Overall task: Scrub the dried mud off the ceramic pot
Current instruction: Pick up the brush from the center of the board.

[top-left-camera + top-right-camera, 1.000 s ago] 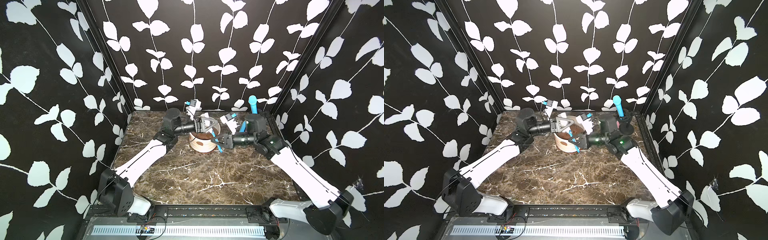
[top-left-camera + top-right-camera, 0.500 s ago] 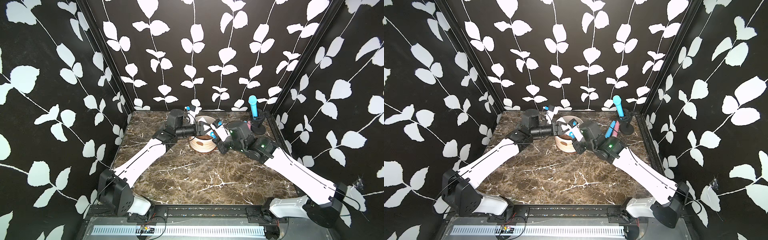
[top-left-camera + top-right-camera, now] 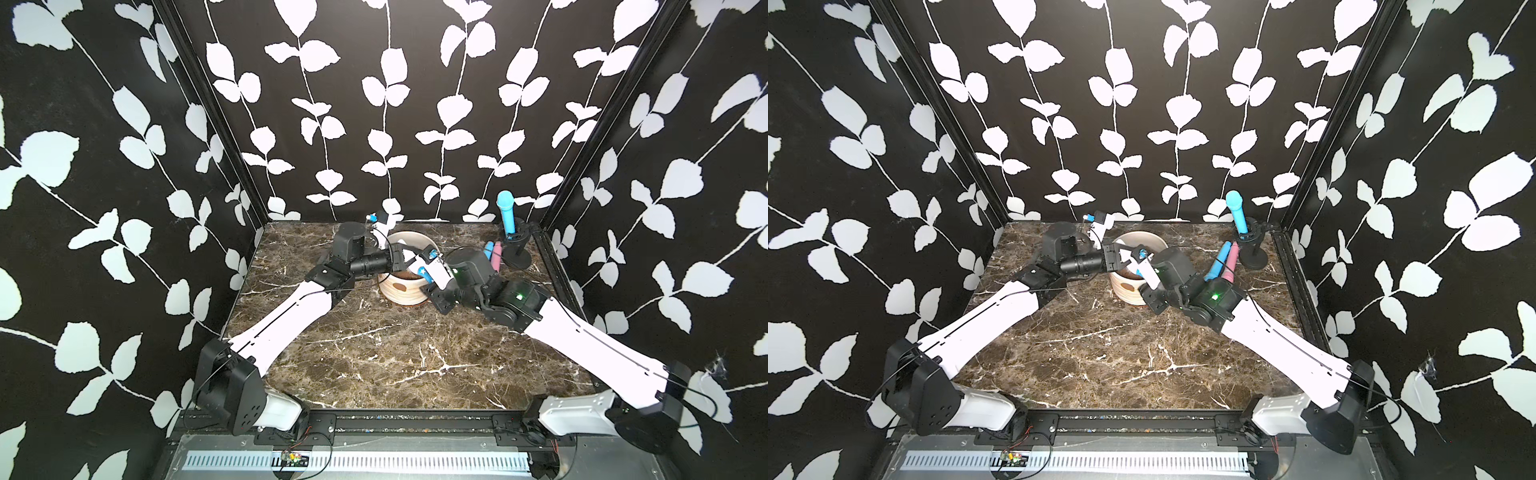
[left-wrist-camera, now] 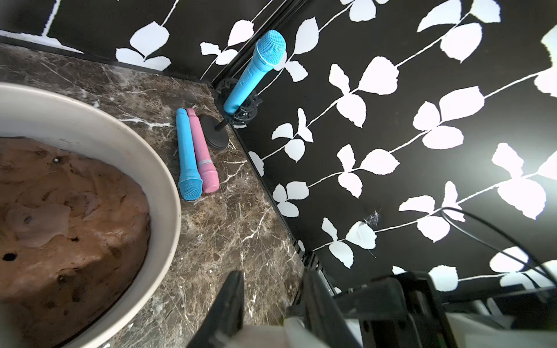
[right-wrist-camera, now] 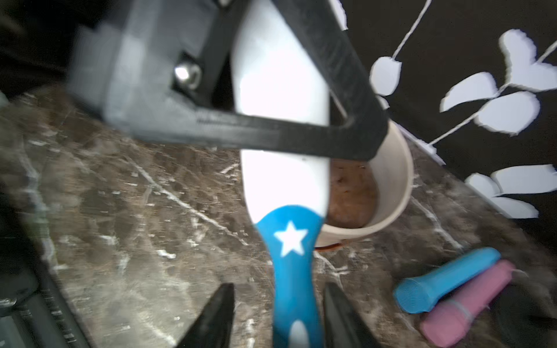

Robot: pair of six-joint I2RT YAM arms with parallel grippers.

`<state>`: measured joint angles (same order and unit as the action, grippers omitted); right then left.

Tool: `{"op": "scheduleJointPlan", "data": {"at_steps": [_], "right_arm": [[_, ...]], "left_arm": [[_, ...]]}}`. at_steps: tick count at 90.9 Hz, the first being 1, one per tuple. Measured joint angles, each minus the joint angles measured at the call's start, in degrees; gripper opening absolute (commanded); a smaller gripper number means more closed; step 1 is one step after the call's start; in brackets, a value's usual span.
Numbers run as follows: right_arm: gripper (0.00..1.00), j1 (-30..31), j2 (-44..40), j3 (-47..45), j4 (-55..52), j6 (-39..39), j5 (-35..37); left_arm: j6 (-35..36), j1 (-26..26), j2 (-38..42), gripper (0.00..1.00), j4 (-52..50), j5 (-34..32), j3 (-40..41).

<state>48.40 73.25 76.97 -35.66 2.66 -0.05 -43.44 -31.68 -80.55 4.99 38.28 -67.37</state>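
Note:
The cream ribbed ceramic pot (image 3: 409, 293) (image 3: 1127, 291) stands on a terracotta saucer (image 5: 328, 247) at the back middle, filled with lumpy brown soil (image 4: 60, 226). One round patch of dried mud (image 3: 400, 286) shows on its front wall. A white brush (image 5: 280, 99) with a blue star handle (image 3: 422, 271) lies above the pot's right rim (image 4: 162, 186). My left gripper (image 3: 409, 259) (image 4: 271, 277) is shut on the white head, its black fingers (image 5: 331, 54) on either side. My right gripper (image 5: 275, 289) (image 3: 430, 284) stands open round the handle, with gaps on both sides.
A blue microphone (image 3: 506, 212) stands in a black stand (image 3: 517, 259) in the back right corner. A blue microphone (image 4: 188, 156) and a pink one (image 4: 202, 153) lie side by side on the marble table (image 3: 374, 357) between the stand and the pot.
My left gripper has closed on the brush head over the pot. My right gripper, earlier shut on the handle, has opened, and the right arm has swung in lower beside the pot.

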Motion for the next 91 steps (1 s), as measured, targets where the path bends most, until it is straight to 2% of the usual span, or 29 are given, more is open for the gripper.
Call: {"op": "scheduleJointPlan", "data": {"at_steps": [5, 20, 28, 38, 52, 56, 70, 81, 91], "right_arm": [[0.68, -3.4, -1.8, -0.7, -0.2, 2.0, -7.2], [0.70, -14.6, -4.3, -1.3, 0.1, 11.5, -29.9], [0.72, -16.2, -4.5, -4.4, 4.6, 18.3, -41.3], [0.73, -16.7, -4.0, -7.7, 9.4, 25.7, -49.9], [0.69, -16.9, -3.0, -9.7, 19.0, 35.5, -55.4], [0.65, -17.0, -2.8, -10.2, 22.1, 38.2, -56.1], [0.48, -17.3, -1.5, -10.7, 30.9, 48.9, -56.1], [0.40, -17.6, 0.3, -10.7, 37.7, 57.0, -55.9], [0.36, -17.7, 0.7, -11.1, 41.9, 60.5, -55.9]], "left_arm": [[-0.1, 0.6, 0.4, 0.00, 1.7, 1.2, 0.8], [0.0, 2.5, 1.5, 0.00, 8.0, 6.2, 2.4], [0.2, 3.0, 1.8, 0.00, 11.2, 8.8, 2.6], [0.6, 3.1, 2.0, 0.00, 14.3, 11.6, 2.6], [0.1, 3.1, 2.0, 0.00, 17.4, 13.4, 2.6], [-0.4, 3.1, 2.0, 0.00, 18.3, 13.6, 2.6], [-2.4, 3.3, 2.1, 0.00, 23.5, 14.2, 3.1], [-3.6, 3.3, 2.2, 0.00, 26.3, 14.1, 3.5], [-5.2, 3.6, 2.3, 0.00, 28.0, 13.9, 3.8]]}}
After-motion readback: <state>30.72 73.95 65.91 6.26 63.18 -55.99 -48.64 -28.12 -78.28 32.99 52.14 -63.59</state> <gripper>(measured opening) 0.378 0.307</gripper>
